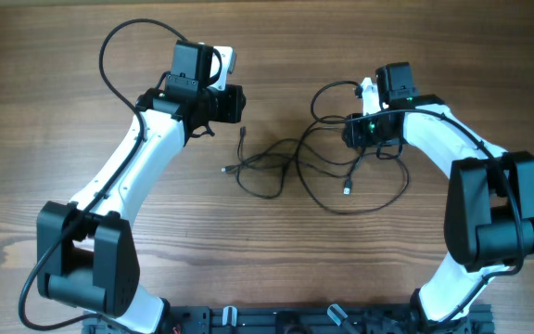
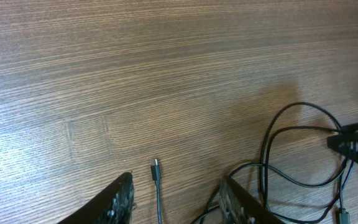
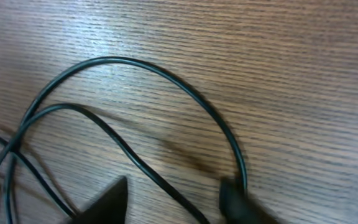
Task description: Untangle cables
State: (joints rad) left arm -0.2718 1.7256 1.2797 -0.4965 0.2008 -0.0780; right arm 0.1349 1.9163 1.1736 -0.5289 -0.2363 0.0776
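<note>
Left gripper (image 2: 176, 190), half open, hovers well above a plug end of the thin black flexible cables (image 2: 157, 186) (untouched). Right gripper (image 3: 174, 190), also half open, straddles one strand.

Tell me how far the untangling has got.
Done: nothing clear; the cables still cross in one loose tangle. In hand: the left tool hovers open over a free plug, and the right tool straddles a strand at the tangle's right side, jaws apart. Left: pulling every cable apart.
</note>
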